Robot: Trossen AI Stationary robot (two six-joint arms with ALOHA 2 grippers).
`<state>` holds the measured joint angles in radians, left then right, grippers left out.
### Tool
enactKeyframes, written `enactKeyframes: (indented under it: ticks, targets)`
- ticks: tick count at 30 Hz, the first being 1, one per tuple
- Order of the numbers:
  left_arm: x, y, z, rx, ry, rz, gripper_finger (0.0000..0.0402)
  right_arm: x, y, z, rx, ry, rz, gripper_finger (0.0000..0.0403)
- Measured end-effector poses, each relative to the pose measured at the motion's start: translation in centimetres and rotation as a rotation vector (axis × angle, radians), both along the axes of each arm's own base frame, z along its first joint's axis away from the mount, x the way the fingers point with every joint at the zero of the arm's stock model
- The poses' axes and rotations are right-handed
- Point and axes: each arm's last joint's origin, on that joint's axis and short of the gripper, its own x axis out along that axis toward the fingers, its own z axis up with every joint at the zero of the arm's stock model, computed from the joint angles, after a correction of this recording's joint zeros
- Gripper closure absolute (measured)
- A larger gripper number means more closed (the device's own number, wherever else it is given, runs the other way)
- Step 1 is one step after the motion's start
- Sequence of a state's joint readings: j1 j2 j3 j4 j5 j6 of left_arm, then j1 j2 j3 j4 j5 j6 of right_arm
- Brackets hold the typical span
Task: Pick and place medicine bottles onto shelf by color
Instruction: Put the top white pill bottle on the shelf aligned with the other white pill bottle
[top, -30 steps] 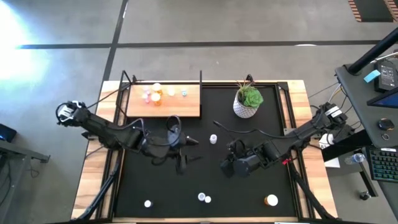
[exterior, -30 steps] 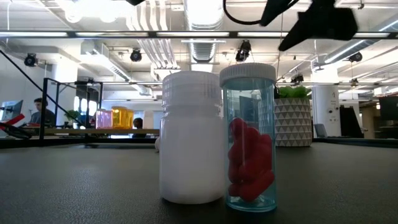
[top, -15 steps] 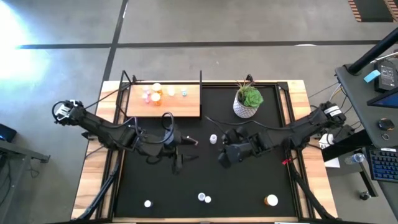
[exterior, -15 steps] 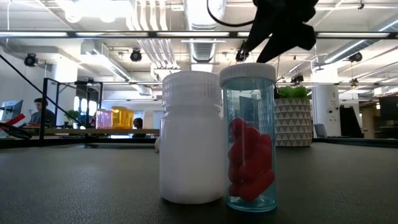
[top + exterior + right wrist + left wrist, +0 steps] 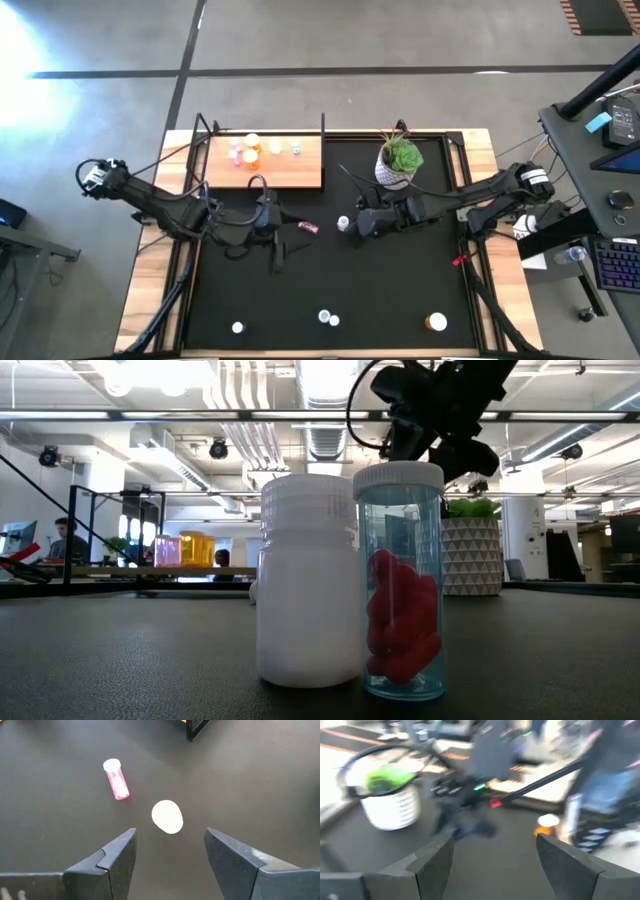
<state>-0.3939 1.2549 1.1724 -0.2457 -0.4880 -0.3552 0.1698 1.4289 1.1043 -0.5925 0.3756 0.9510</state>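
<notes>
The black mat [image 5: 250,310] is the biggest thing under me, and I place everything else from the potted plant [image 5: 399,163] at its far edge. The wooden shelf [image 5: 262,162] lies well to the plant's left along that same edge, with a few small bottles on it. My right gripper [image 5: 169,851] hangs just in front of the plant on the near-left side, its fingers spread wide and empty. My left gripper [image 5: 494,854] hovers farther left, nearer the shelf than the plant, and its fingers gape wide too, holding nothing.

The white bottle [image 5: 167,816] stands upright just beyond my right fingertips and centred on the gap between them. I see its round cap end-on, so its long axis points up toward me. I judge a straight descent would bring it between the fingers. The pink bottle [image 5: 116,779] lies on its side a little beyond it, toward the shelf, cap pointing away from me. It lies between my two grippers. Other bottles stand well apart along the mat's near edge.
</notes>
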Motion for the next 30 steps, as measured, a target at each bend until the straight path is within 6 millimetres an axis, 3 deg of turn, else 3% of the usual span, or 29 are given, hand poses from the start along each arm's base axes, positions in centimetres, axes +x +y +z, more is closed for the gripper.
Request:
enactKeyframes:
  ticks: [5,17,23,30]
  targets:
    - [1.6,0.5,-3.0,0.152,0.122,0.112,0.0134,0.0,0.6,1.5,-0.006,0.019,0.027,0.0181]
    - [8.9,3.2,-11.6,0.223,0.195,0.233,0.0134,-2.3,2.5,5.7,-0.059,0.22,0.053,0.0181]
    - [11.6,5.0,-14.9,0.127,0.213,0.221,0.0134,-3.2,3.2,6.4,-0.068,0.263,0.024,0.0181]
    - [13.2,5.4,-18.3,0.24,0.27,0.193,0.0134,-3.5,3.2,6.1,-0.068,0.288,0.007,0.0181]
